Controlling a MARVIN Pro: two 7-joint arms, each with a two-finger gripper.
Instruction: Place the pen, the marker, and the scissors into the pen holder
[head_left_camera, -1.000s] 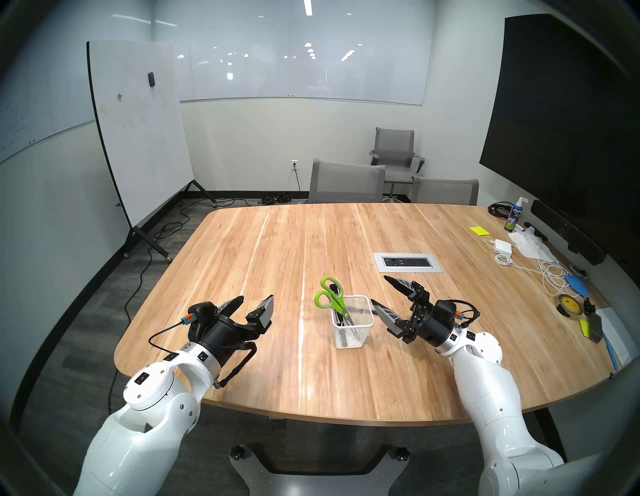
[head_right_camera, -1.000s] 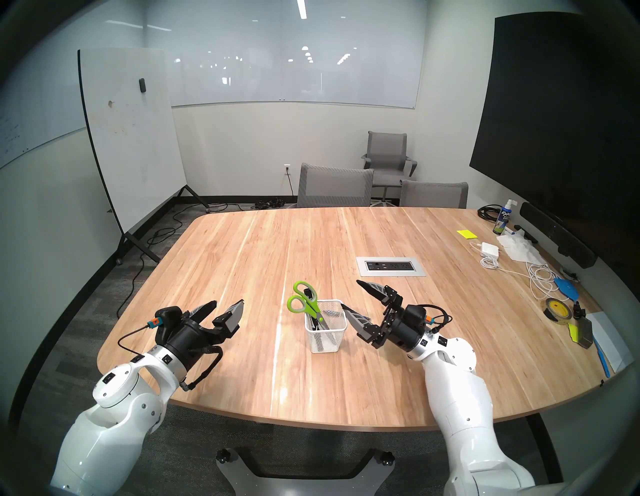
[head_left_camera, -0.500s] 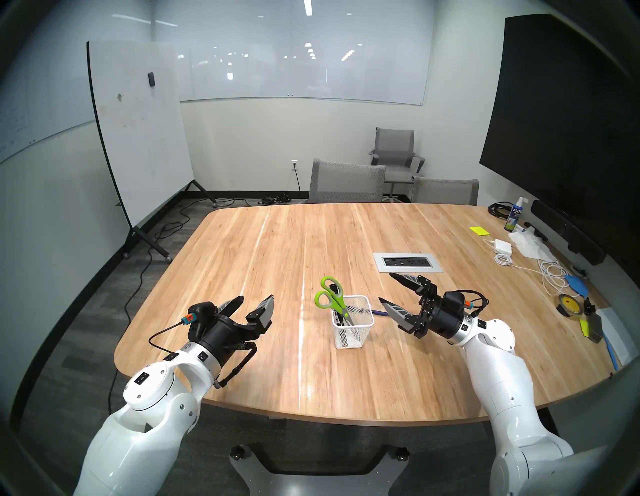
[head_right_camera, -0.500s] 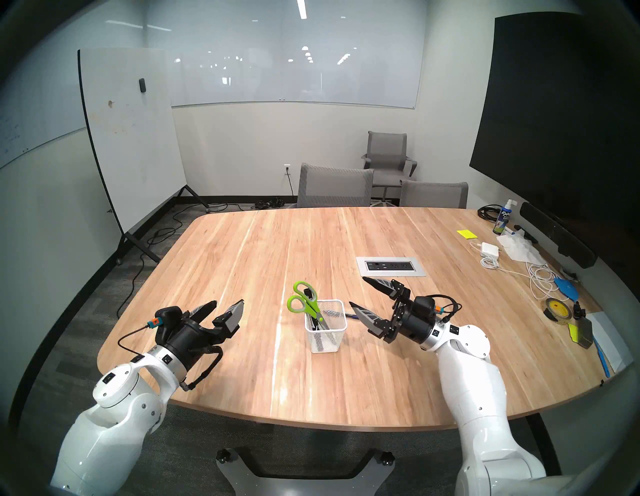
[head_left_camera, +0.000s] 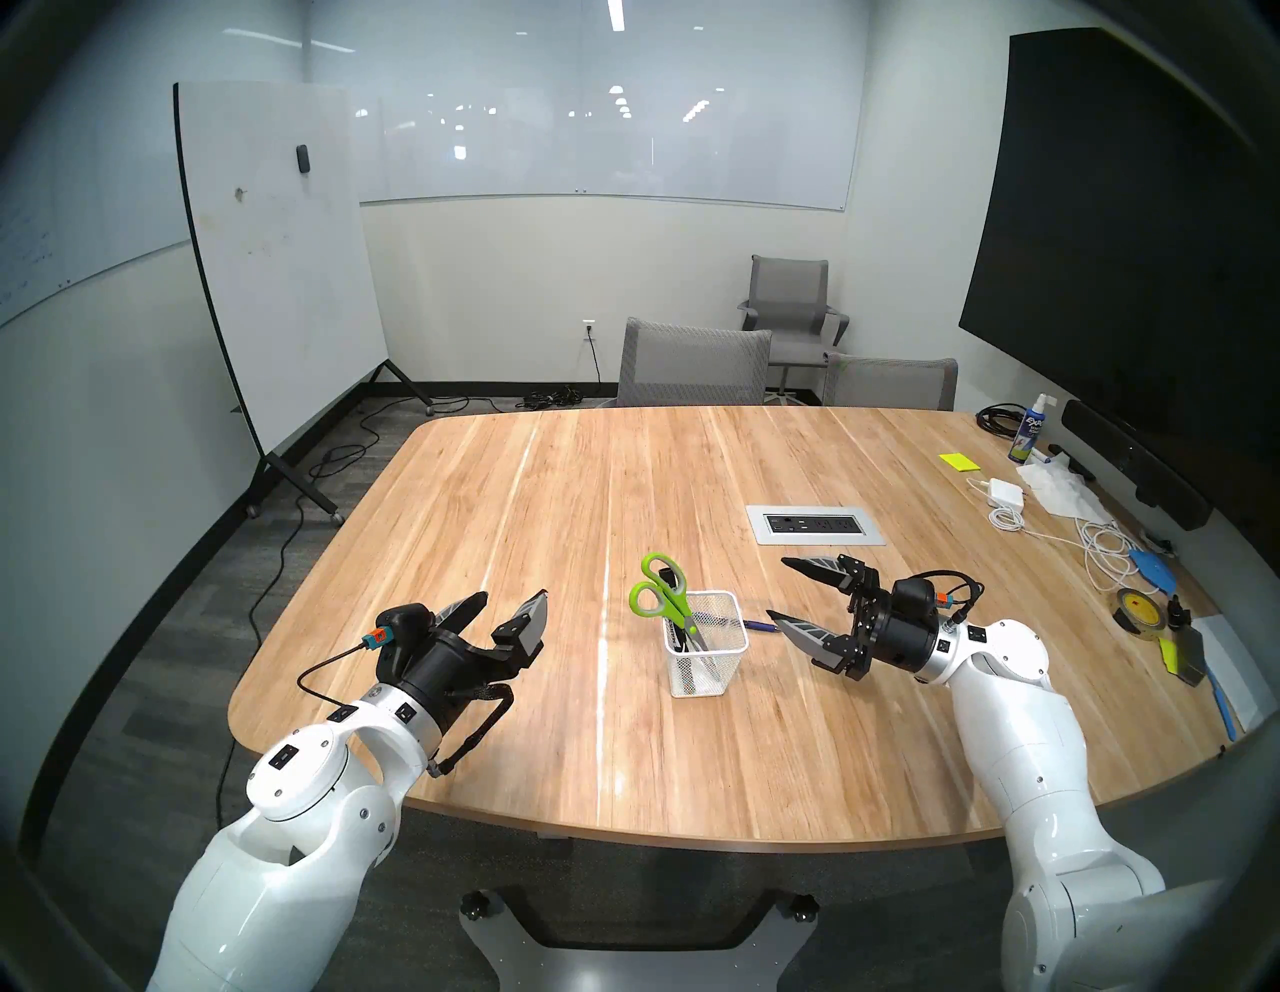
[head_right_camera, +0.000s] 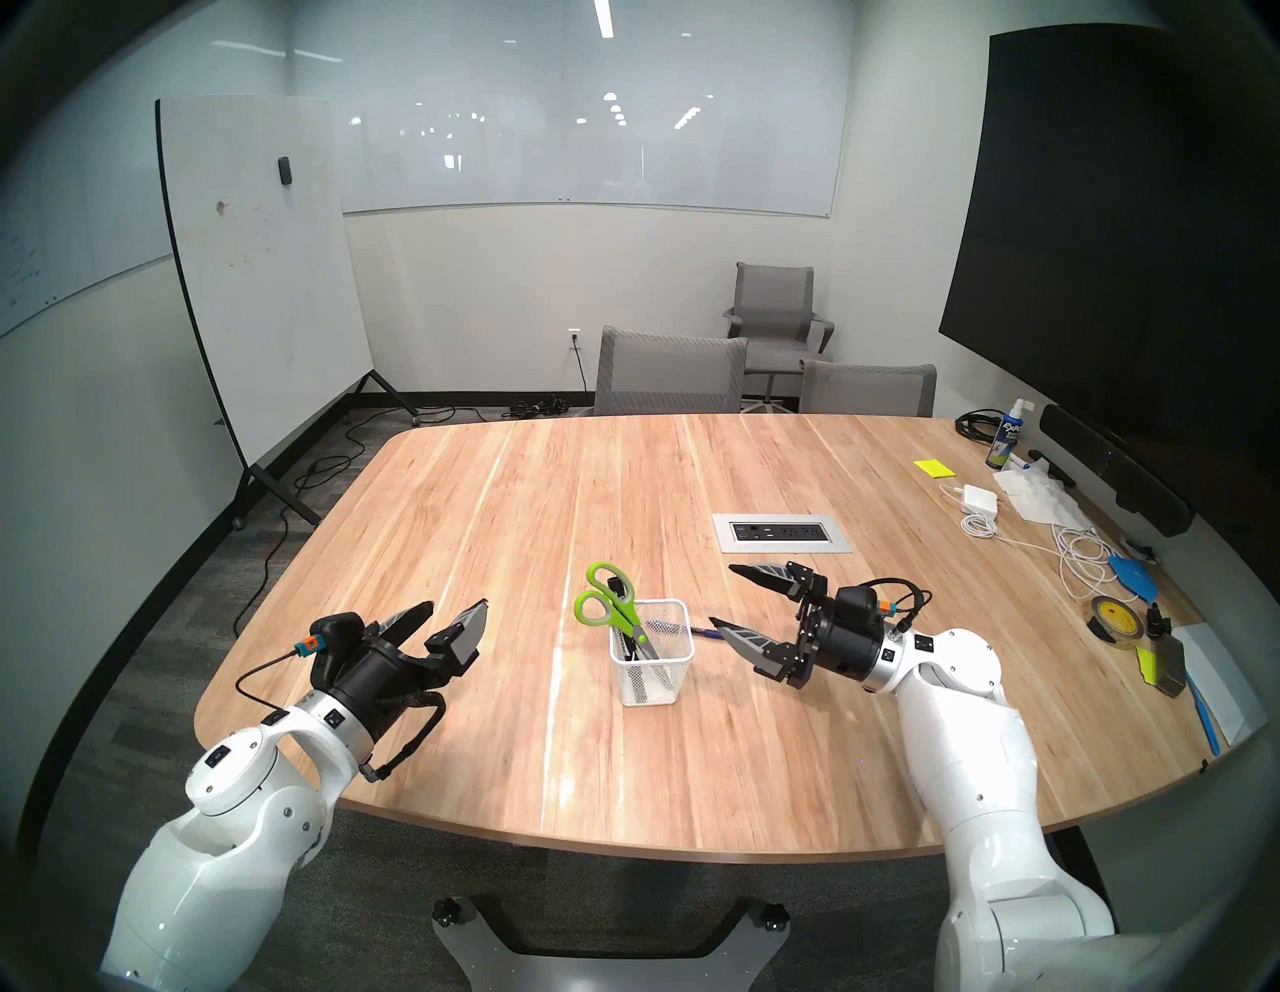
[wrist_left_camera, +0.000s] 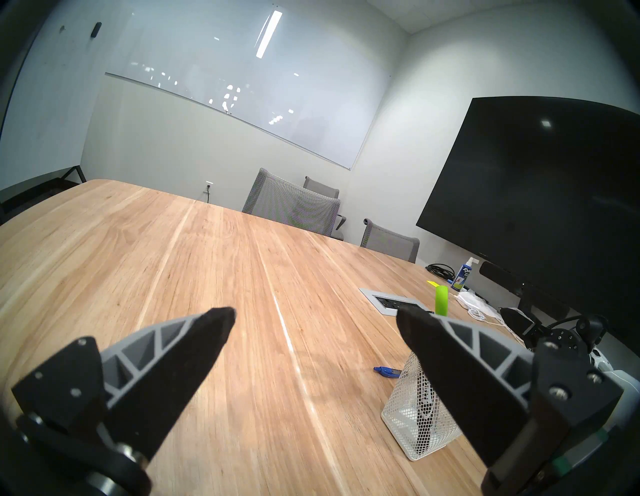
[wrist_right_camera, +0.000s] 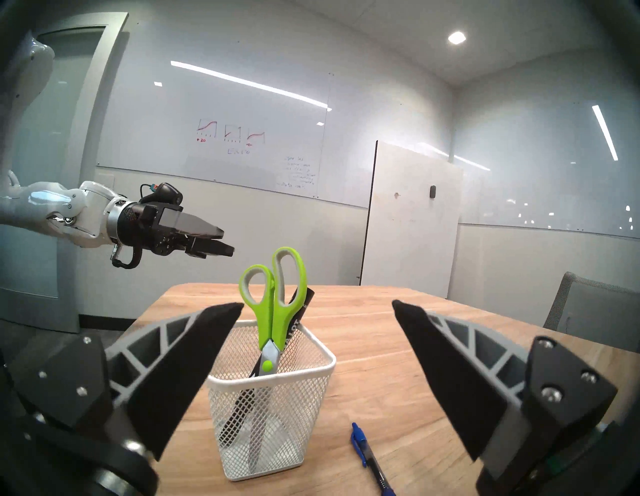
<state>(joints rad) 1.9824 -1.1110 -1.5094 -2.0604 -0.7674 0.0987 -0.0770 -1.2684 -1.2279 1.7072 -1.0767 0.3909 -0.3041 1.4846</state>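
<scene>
White wire-mesh pen holder (head_left_camera: 706, 644) stands on the wooden tabletop (head_left_camera: 554, 499), holding the scissors (head_left_camera: 661, 599) and the marker (wrist_right_camera: 296, 317). At its 3 o'clock the pen (wrist_right_camera: 369, 457) lies flat on the wood. Left tool (head_left_camera: 509, 606) at 9 o'clock and right tool (head_left_camera: 779, 589) both gape empty.

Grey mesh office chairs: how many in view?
3. Two grey mesh office chairs sit at the wooden table's far edge: one left, one right. A third stands behind them by the back wall. More may be hidden off-frame.
</scene>
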